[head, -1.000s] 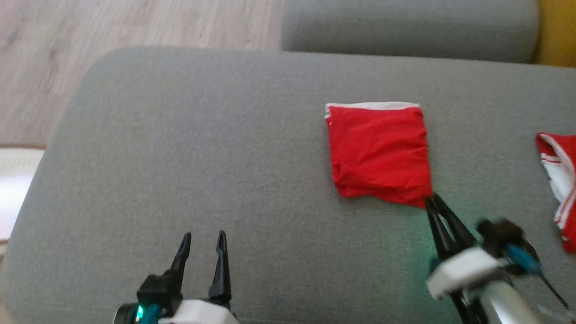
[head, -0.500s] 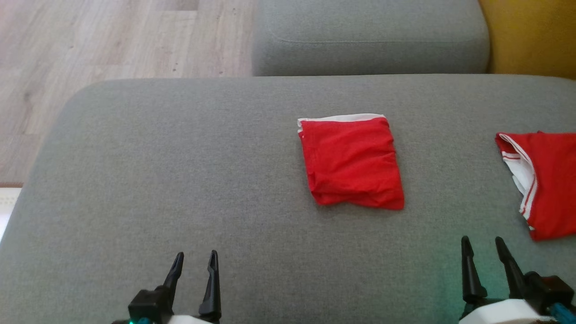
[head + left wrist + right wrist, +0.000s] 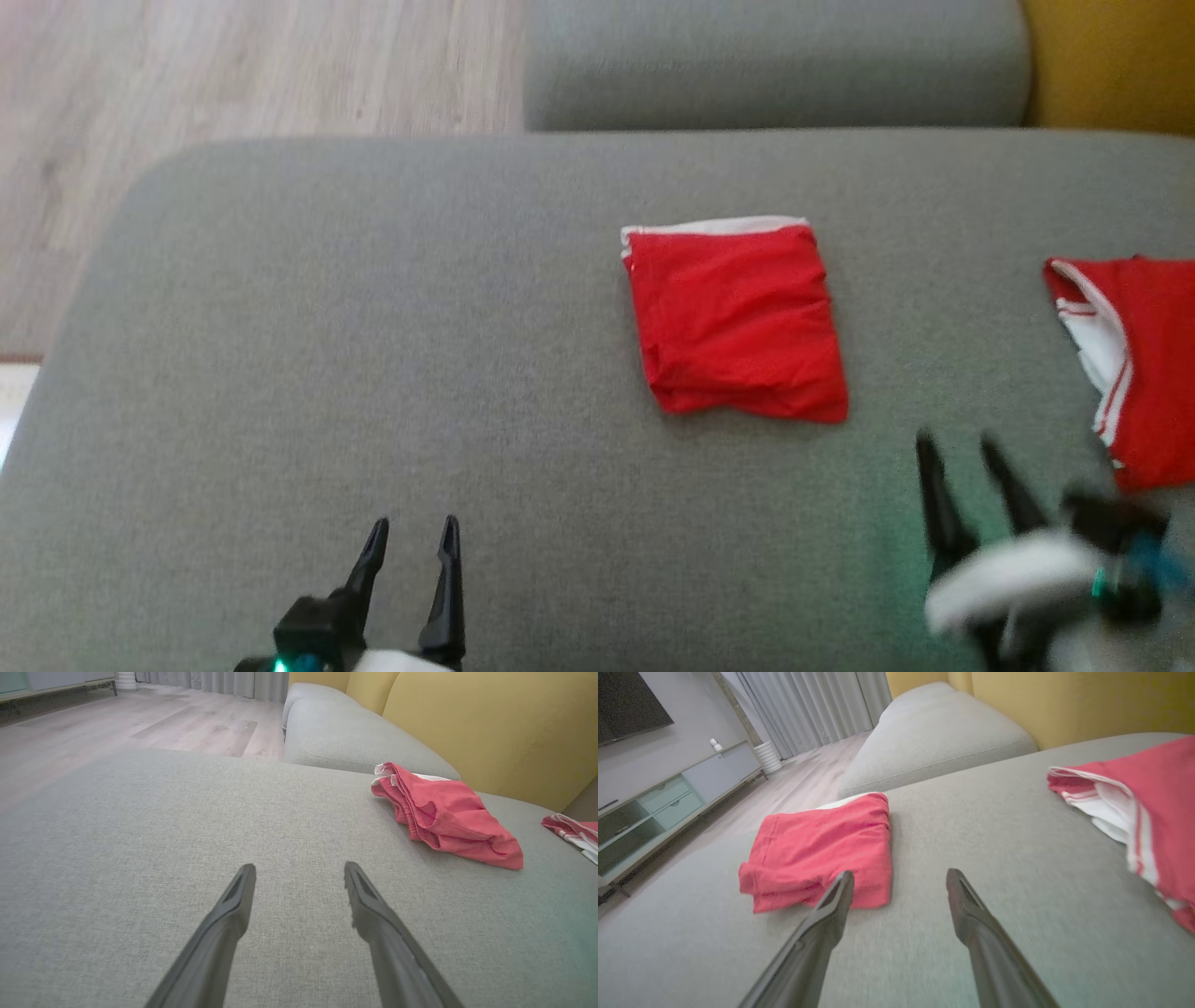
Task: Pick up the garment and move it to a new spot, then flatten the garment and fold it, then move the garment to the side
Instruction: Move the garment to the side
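Fold released; right hand clear.
Head view: folded red cloth garment [image 3: 738,322], white-edged, lies on grey sofa seat [image 3: 373,327]; right hand [image 3: 956,441], at its near corner a second ago, now stands off, parted, empty; left hand [image 3: 414,523] parted, empty. Left wrist view, then right wrist view: nothing held. No writing legible. Judgement: sideways move outstanding.

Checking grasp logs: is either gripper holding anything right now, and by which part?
Nothing is held. The left gripper and right gripper are both open above the grey cushion; the folded red garment lies apart from both.
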Robot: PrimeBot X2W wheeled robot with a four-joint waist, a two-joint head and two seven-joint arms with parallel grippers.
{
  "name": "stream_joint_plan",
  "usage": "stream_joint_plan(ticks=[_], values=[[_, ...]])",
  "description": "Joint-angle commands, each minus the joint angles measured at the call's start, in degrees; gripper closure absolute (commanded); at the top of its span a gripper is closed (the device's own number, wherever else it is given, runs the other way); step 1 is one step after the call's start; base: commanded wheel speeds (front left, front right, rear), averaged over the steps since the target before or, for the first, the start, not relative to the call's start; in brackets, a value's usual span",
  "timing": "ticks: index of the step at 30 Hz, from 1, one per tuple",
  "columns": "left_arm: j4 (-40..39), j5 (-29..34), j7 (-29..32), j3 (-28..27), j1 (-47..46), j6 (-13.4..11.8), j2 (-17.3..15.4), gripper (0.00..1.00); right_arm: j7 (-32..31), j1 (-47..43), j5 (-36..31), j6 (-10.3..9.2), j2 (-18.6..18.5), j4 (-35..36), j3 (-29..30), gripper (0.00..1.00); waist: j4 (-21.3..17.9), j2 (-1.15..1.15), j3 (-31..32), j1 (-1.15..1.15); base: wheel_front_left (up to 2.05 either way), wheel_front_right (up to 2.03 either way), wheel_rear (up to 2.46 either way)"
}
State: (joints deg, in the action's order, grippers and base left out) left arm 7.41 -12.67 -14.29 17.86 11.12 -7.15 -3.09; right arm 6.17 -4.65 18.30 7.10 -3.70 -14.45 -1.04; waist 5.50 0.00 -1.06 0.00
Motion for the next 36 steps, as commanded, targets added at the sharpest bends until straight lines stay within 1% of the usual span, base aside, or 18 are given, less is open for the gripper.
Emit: stream_joint_plan(ticks=[1,5,7,9,11,14,18,20,21,22,26,29,30,33,36], values=[[-2.09,0.18,-0.71,-1.10,-3.68,-0.30,0.21,0.00,-3.71,7.63,2.51,0.39,-2.72,3.33,-1.21,0.00,0.71,0.00,-2.16,0.00,0.00,0.00,0.00],[-2.32,0.05,-0.71,0.59,-5.93,-0.50,0.21,0.00,-18.16,16.72,8.00,0.39,-6.70,2.30,-0.80,0.00,2.56,0.00,-6.06,0.00,0.00,0.00,0.00],[-2.24,-0.15,-0.71,1.73,-7.10,-0.64,0.21,0.00,-25.32,20.96,11.41,0.39,-7.46,0.31,-0.49,0.00,3.93,0.00,-7.74,0.00,0.00,0.00,0.00],[-1.90,-0.47,-0.71,3.11,-8.27,-0.69,0.21,0.00,-30.55,24.47,13.87,0.39,-8.19,-2.30,0.45,0.00,5.69,0.00,-8.87,0.00,0.00,0.00,0.00],[-1.60,-0.86,-0.71,4.33,-9.15,-0.91,0.21,0.00,-35.02,27.43,16.30,0.39,-7.98,-5.71,1.66,0.00,7.11,0.00,-9.70,0.00,0.00,0.00,0.00],[-1.24,-1.40,-0.71,6.07,-10.22,-1.27,0.21,0.00,-38.70,30.85,16.44,0.39,-8.36,-11.08,2.97,0.00,9.02,0.00,-10.52,0.00,0.00,0.00,0.00],[-1.20,-1.90,-0.71,7.90,-10.88,-1.85,0.21,0.00,-39.43,33.98,14.47,0.39,-8.91,-17.87,4.32,0.00,10.94,0.00,-11.00,0.00,0.00,0.00,0.00],[-1.24,-1.98,-0.71,8.39,-10.98,-2.16,0.21,0.00,-39.44,35.29,14.46,0.39,-8.39,-20.54,4.31,0.00,11.27,0.00,-11.12,0.00,0.00,0.00,0.00],[-1.33,-1.98,-0.71,8.49,-10.97,-2.39,0.21,0.00,-39.34,35.97,14.79,0.39,-8.05,-21.47,4.28,0.04,11.20,0.00,-11.26,0.00,0.00,0.00,0.00],[-1.50,-1.96,-0.71,8.48,-10.97,-2.69,0.21,0.00,-38.97,36.74,15.05,0.39,-7.71,-22.18,4.32,0.99,10.87,0.00,-11.50,0.00,0.00,0.00,0.00],[-2.42,-2.18,-0.71,8.03,-11.22,-3.85,0.21,0.00,-36.06,39.21,15.97,0.39,-6.54,-21.83,3.24,1.00,7.42,0.00,-11.96,0.00,0.00,0.00,0.00],[-2.62,-1.99,-0.71,7.60,-10.99,-4.13,0.21,0.00,-35.62,38.78,17.46,0.39,-6.95,-19.18,-0.28,1.00,2.65,0.00,-11.51,0.00,0.00,0.00,0.00],[-2.62,-1.99,-0.71,7.60,-10.99,-4.13,0.21,0.00,-35.62,38.78,17.46,0.39,-6.95,-19.18,-0.28,1.00,2.65,0.00,-11.51,0.00,0.00,0.00,0.00],[-2.63,-1.49,-0.71,6.63,-10.72,-3.92,0.21,0.00,-35.75,38.24,18.43,0.39,-9.12,-16.32,-3.39,1.00,-3.44,0.00,-11.45,0.00,0.00,0.00,0.00],[-2.50,-0.50,-0.71,5.84,-10.96,-3.11,0.21,0.00,-36.24,38.53,19.08,0.39,-12.26,-13.96,-4.81,1.00,-8.78,0.00,-11.98,0.00,0.00,0.00,0.00]])
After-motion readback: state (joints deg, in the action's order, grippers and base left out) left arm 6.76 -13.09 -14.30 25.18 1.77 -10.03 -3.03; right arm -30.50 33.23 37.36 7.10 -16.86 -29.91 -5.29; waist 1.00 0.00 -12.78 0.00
